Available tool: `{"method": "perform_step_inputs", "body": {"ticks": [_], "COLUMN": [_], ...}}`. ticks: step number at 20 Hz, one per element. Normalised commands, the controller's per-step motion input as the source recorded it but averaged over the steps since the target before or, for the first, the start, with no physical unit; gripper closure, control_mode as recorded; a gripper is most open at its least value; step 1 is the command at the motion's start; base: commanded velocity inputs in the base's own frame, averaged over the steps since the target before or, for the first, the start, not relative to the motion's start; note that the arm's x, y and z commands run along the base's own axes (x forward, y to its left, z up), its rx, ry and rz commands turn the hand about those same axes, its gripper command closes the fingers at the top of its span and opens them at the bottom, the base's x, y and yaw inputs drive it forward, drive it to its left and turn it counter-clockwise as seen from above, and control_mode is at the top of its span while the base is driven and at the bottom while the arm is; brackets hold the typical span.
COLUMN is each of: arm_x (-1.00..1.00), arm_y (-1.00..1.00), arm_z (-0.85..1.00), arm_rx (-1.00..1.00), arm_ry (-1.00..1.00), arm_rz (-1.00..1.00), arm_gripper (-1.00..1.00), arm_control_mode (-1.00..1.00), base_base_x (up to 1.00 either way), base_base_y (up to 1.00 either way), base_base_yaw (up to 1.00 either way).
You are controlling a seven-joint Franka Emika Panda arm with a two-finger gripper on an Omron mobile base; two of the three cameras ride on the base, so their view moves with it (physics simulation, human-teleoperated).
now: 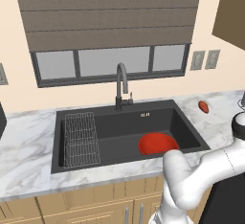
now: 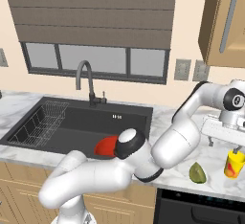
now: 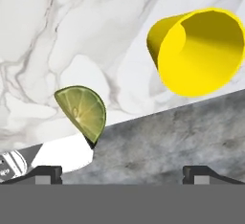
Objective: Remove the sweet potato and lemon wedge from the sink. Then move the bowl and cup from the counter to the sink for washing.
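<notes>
Claw (image 3: 122, 173) hung wide open and empty above the cup (image 2: 234, 163) on the counter (image 2: 210, 180); potato (image 1: 204, 106) and lemon (image 2: 197, 173) were out, bowl (image 1: 158, 144) in the sink (image 1: 124, 127).

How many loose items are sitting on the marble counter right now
3: the sweet potato right of the sink, plus the lemon wedge and yellow cup near the counter's front edge.

The bowl (image 1: 158, 143) lies in the sink (image 1: 125, 131), toward its right end, with the wire rack (image 1: 81, 139) at the left end. The sweet potato (image 1: 204, 106) rests on the counter (image 1: 28, 141) right of the sink. The lemon wedge (image 2: 197, 172) and the cup (image 2: 234, 163) stand farther right of the sink, near the counter's front edge, the cup to the wedge's right.
</notes>
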Motion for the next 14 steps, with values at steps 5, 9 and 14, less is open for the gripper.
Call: {"method": "perform_step_inputs", "body": {"ticks": [5, 9, 14], "arm_x": [0.04, 0.03, 0.00], "arm_y": [0.00, -0.01, -0.07], "arm_z": [-0.05, -0.09, -0.11], "arm_rx": [0.02, 0.01, 0.00], "arm_ry": [-0.10, -0.09, -0.11], "arm_rz": [0.05, 0.05, 0.07], "arm_gripper": [-1.00, -1.00, -1.00], "arm_control_mode": [-1.00, -1.00, -1.00], "base_base_x": [0.00, 0.00, 0.00], "base_base_y": [0.00, 0.00, 0.00], "base_base_yaw": [0.00, 0.00, 0.00]}}
